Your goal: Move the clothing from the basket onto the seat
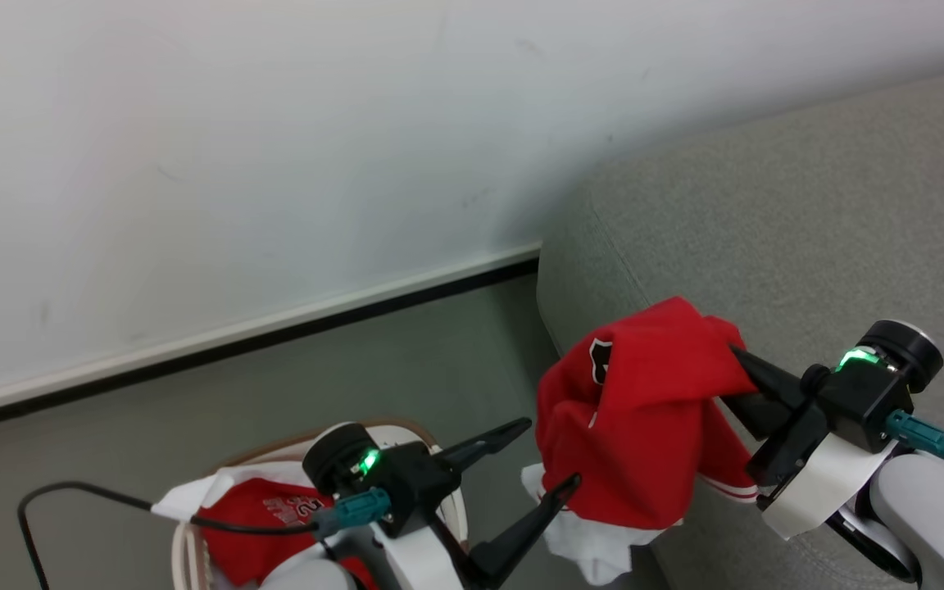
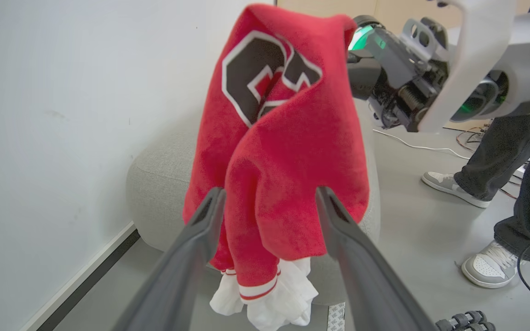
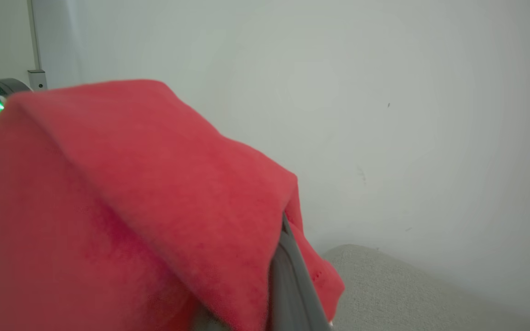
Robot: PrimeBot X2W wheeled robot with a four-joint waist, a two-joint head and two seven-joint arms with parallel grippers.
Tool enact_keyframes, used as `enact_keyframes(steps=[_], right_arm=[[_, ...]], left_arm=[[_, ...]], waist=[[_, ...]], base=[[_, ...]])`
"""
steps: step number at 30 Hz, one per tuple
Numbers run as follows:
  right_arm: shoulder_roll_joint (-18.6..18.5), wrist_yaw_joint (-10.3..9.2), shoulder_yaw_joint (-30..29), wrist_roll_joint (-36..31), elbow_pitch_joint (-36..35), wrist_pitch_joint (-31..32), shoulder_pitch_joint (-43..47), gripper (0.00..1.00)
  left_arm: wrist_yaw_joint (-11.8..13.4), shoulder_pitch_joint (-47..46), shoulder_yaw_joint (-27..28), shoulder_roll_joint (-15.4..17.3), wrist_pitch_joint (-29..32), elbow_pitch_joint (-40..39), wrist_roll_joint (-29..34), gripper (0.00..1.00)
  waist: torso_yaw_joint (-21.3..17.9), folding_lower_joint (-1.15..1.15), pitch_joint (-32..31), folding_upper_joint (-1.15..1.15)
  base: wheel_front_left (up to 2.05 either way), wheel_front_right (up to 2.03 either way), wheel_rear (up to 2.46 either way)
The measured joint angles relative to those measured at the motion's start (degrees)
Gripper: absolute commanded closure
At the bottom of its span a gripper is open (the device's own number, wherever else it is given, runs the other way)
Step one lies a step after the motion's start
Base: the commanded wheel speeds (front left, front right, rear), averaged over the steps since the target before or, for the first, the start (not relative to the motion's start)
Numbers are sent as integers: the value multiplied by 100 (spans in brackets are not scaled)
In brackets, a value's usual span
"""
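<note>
1. Basket: lower left of the head view, on the floor. It contains red clothing with white lettering.
2. Left gripper: above the basket, its 2 fingers spread wide and gripping nothing. Its lower fingertip overlaps the hanging garment's edge; contact cannot be confirmed.
3. Garment: red with white trim and a black-and-white patch. It hangs in the air over the seat's front corner, clear of the basket.
4. Right gripper: fingers closed on the garment's upper fold and carrying its weight.
5. Seat: grey upholstery, against the white wall.
6. The left wrist view shows a person's legs standing on the floor beyond the seat.
</note>
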Motion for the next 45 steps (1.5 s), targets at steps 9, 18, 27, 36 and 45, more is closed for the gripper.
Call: enact_keyframes(steps=[9,18,27,36,45], right_arm=[[80,1,-1000,-255,175,0,25,100],[102,1,-3456,-1032,1421,-19,-1438,100],[-130,1,-6421,-2771,3117,369,-3146,100],[537,1,-9206,-4659,4246,485,-2793,100],[1568,1,-9635,-5762,4345,100,-2440,0]], left_arm=[[-65,-544,19,-157,8,82,107,0],[-149,-1385,130,-376,-162,335,363,0],[-177,-1729,168,-613,-530,673,404,0],[-148,-1808,151,-854,-797,949,413,0],[-27,-1509,277,-731,-993,1258,254,0]], waist=[[-80,1,744,0],[279,2,1882,0],[973,2,2687,-1],[1599,1,3236,-1],[1609,1,2981,-1]], base=[[0,0,0],[0,0,0],[0,0,0],[0,0,0],[0,0,0]])
